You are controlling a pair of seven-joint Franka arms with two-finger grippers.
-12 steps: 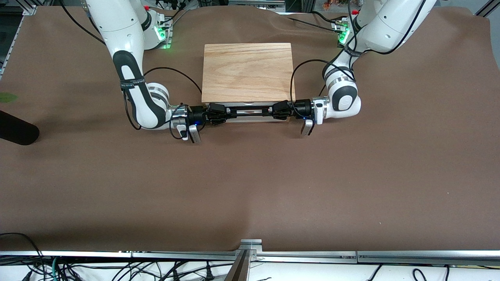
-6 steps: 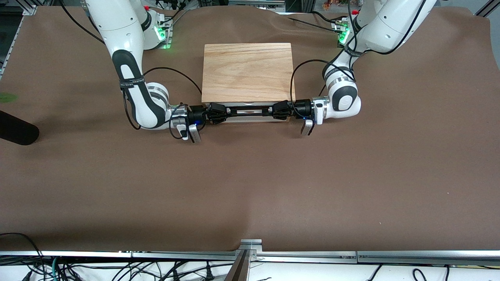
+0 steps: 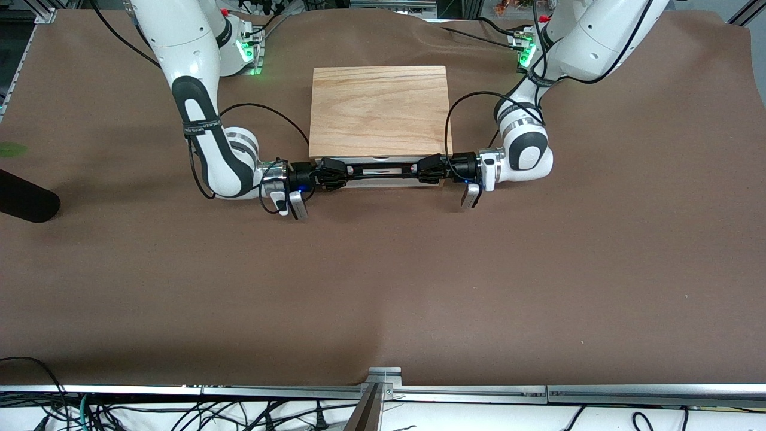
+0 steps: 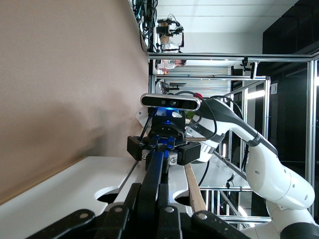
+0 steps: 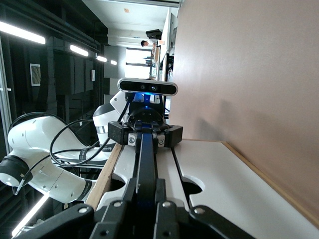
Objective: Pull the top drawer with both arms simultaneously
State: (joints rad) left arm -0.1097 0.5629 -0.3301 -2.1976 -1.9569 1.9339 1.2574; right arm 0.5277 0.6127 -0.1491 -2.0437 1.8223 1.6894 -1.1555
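Now, with the left end effector (image 3: 423, 169) and right end effector (image 3: 338, 173) both clamped shut on the white-fronted top drawer's (image 3: 383, 181) long black wire bar handle (image 3: 383, 169), they should draw it out evenly, level and together.

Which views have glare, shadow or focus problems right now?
Front view: even light, soft arm shadows on the brown cloth, green base LEDs flare slightly. Left wrist view: the left tool, shut on the handle, is dark against the white drawer front. Right wrist view: ceiling strip lights glare; the right tool, also shut on the handle, shows in near-silhouette.
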